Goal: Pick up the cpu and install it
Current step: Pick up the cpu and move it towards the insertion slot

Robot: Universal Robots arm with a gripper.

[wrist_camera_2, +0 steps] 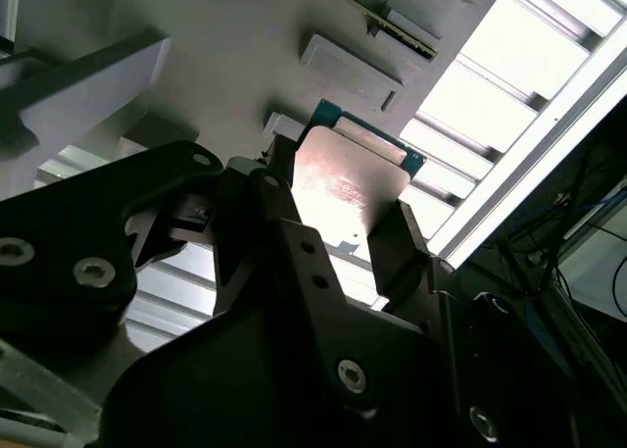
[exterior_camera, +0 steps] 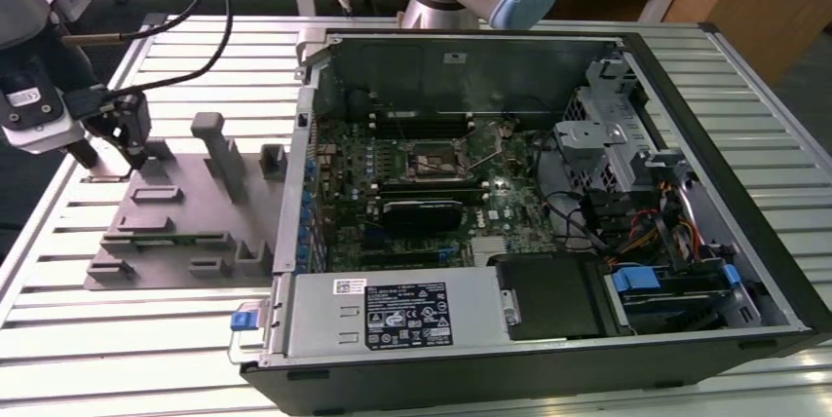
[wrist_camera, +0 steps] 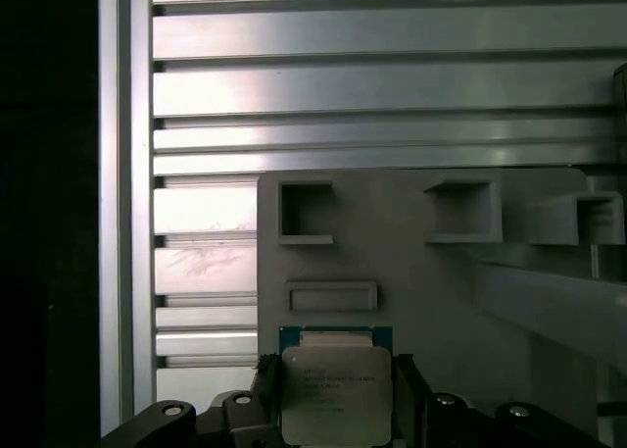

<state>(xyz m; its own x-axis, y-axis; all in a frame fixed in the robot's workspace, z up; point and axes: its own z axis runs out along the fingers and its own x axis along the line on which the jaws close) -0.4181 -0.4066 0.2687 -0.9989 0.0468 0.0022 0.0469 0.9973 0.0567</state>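
Note:
The cpu [wrist_camera: 333,394], a small square chip with a silvery top and a green rim, sits between the two black fingers of my gripper [wrist_camera: 335,370] in both wrist views. The fingers [wrist_camera_2: 284,188] press against its opposite edges, so the gripper is shut on it. In the second wrist view the cpu [wrist_camera_2: 348,178] shows edge-on in front of the grey fixture [wrist_camera_2: 245,46]. In the exterior view my gripper [exterior_camera: 111,157] hangs over the far corner of the fixture [exterior_camera: 170,232] at the exterior view's left. The motherboard socket [exterior_camera: 435,159] lies inside the open computer case, well off to the exterior view's right.
The grey fixture carries raised blocks and a tall post [exterior_camera: 214,144] close beside the gripper. The open computer case [exterior_camera: 728,144] has high walls around the motherboard, with cables, a drive cage and a power supply [exterior_camera: 390,315] inside. Everything rests on a slatted metal table [wrist_camera: 392,85].

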